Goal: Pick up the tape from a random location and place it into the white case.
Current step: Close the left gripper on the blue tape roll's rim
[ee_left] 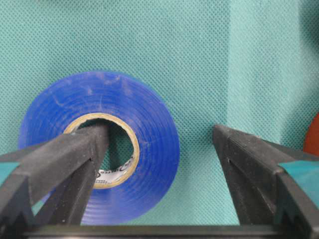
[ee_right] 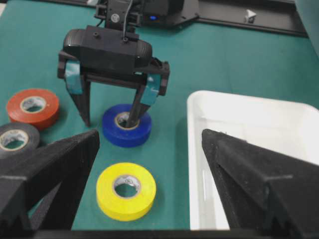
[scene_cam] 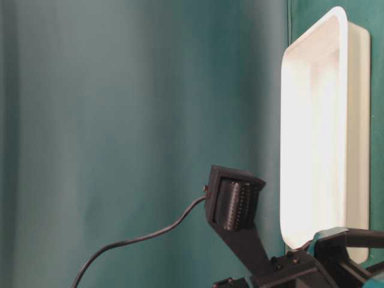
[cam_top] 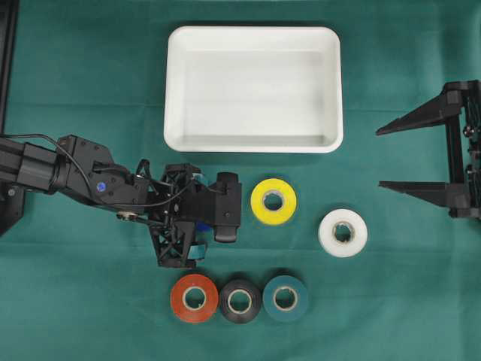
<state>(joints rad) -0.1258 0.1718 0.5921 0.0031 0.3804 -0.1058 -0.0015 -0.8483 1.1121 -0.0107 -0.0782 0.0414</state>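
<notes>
A blue tape roll [ee_left: 149,134] lies flat on the green cloth, mostly hidden under my left gripper [cam_top: 197,218] in the overhead view. The left gripper [ee_left: 160,132] is open and lowered over the roll. One finger [ee_left: 84,149] stands inside the cardboard core and the other [ee_left: 239,164] stands outside the roll, apart from it. The right wrist view shows the same straddle of the blue tape [ee_right: 127,132]. The white case [cam_top: 254,31] sits empty at the back middle. My right gripper [cam_top: 380,158] hangs open at the far right, holding nothing.
A yellow roll [cam_top: 273,201] and a white roll [cam_top: 343,232] lie right of the left gripper. Red [cam_top: 194,298], black [cam_top: 240,301] and teal [cam_top: 285,298] rolls line up along the front. The case's rim [ee_right: 199,149] is close beside the yellow roll [ee_right: 125,191].
</notes>
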